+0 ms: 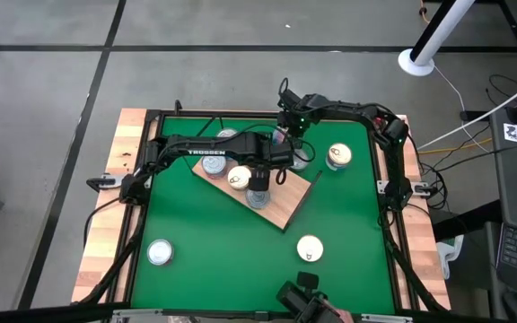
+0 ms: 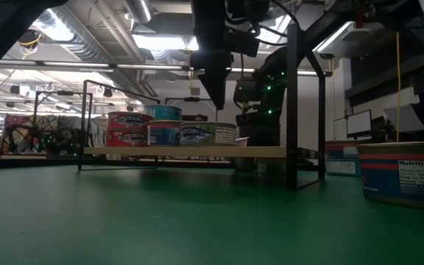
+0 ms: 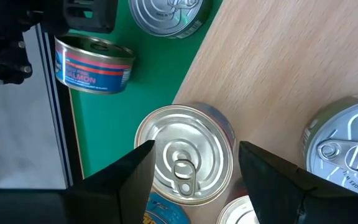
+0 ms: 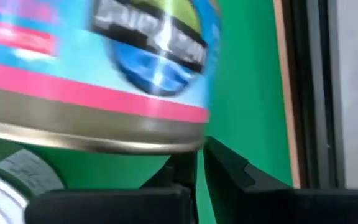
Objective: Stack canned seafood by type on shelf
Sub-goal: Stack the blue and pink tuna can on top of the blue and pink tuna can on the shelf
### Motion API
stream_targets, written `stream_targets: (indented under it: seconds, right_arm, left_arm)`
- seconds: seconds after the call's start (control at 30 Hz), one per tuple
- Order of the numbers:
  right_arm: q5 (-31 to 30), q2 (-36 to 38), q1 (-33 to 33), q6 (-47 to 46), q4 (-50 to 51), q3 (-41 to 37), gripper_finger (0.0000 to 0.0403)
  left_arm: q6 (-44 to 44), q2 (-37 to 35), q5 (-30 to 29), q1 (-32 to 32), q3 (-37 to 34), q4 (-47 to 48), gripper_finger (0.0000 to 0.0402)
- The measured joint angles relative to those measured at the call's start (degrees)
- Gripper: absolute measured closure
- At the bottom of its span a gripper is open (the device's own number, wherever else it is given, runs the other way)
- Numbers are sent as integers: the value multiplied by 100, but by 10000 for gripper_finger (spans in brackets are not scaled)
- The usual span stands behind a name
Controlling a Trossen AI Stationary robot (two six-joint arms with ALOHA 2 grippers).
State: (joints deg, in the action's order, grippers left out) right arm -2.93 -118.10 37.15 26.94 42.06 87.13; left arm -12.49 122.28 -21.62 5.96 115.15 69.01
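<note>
On the green worktop [image 1: 348,215], at the near left, a lone round tin with a silver pull-tab lid [image 1: 159,252] sits well apart from everything else. Right of it, toward the middle, the flat light-brown wood-grain shelf board with dark edges [image 1: 287,205] lies at an angle, carrying several short round tins. Two silver-lidded tins [image 1: 214,164] sit at its far left end, with a cream-gold-lidded tin [image 1: 240,178] just beside them. The left claw [image 1: 258,184] hangs directly over the board; its wrist view shows both dark fingers [image 3: 132,177] spread apart, straddling but not touching a silver pull-tab tin [image 3: 184,163] at the board's edge. Off the board in that view stands a blue-and-red labelled salmon tin [image 3: 94,63]. The right claw [image 1: 287,126] is at the board's far edge; its wrist view shows a blue tin with a pink band and gold rim [image 4: 98,74] filling the frame above its fingers [image 4: 229,165], which sit close together, but I cannot tell whether they grip it. Further right, a cream-lidded tin [image 1: 338,156] stands on the worktop, and another cream-lidded tin [image 1: 309,248] sits nearer.
</note>
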Motion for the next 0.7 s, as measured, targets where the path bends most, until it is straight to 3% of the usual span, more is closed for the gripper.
stream_targets:
  seconds: [0.2, 0.47, 0.7]
  right_arm:
    - [-347, 9, 0, 14, 3, 2, 372]
    - [-358, 9, 0, 48, 173, 7, 368]
    - [-759, 20, -2, 46, 136, 9, 292]
  left_arm:
    - [32, 0, -1, 7, 0, -63, 174]
    - [2, 0, -1, 7, 0, -83, 174]
    - [7, 0, -1, 7, 0, -86, 174]
